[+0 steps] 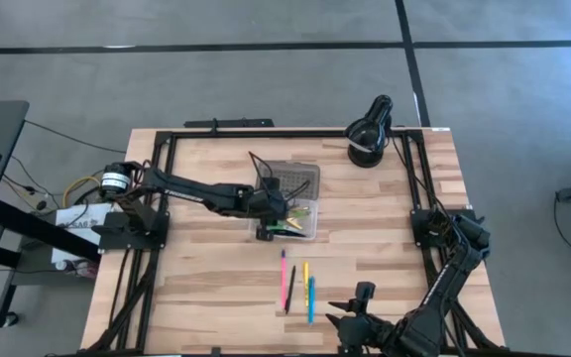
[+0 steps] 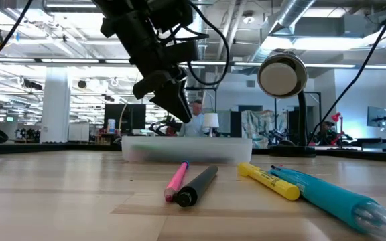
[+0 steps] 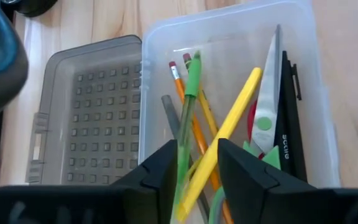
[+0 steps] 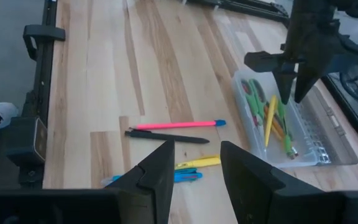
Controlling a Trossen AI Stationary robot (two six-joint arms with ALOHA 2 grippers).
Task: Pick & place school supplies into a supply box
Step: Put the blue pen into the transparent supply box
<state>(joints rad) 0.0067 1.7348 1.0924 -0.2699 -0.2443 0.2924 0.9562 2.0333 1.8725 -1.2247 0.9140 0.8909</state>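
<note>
We see four pens (image 1: 296, 283) lying on the desk (image 1: 206, 297), long axes pointing toward the box (image 1: 305, 198). The right gripper (image 1: 350, 319), fingers apart and empty, is nearer them; the left gripper (image 1: 278, 211) hovers open over the box.

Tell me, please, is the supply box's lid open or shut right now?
Open: the dotted grey lid lies flat beside the supply box, whose pencils and scissors are uncovered.
</note>
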